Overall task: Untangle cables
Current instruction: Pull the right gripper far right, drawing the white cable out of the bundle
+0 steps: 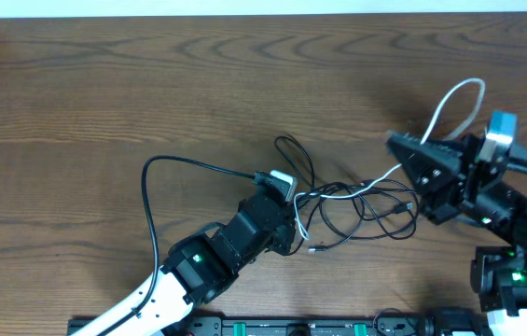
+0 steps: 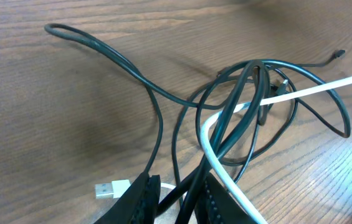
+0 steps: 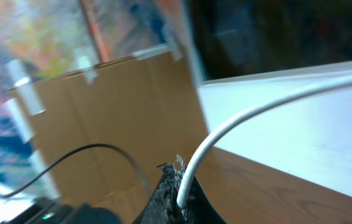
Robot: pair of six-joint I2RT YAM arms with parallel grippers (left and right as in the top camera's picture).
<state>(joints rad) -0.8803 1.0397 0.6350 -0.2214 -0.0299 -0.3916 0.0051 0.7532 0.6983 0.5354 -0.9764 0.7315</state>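
Cables in one loose knot mid-table, both grippers engaged.

The table (image 1: 76,93) carried the cables (image 1: 356,210) between the two arms. The right gripper (image 3: 176,198) was pinched on the white cable (image 1: 459,93), which arched up off the wood and ran back down into the knot. The left gripper (image 2: 177,202) was pressed nearly together on two strands of the black cables (image 2: 238,106) at the knot's left edge. A white plug (image 2: 110,188) lay just beside its finger. Judgement: the cords look light, limp and smooth-jacketed. They should slide over each other, but the loops could cinch if pulled taut. Best hold is a bare run just outside the crossings, not the plug itself.
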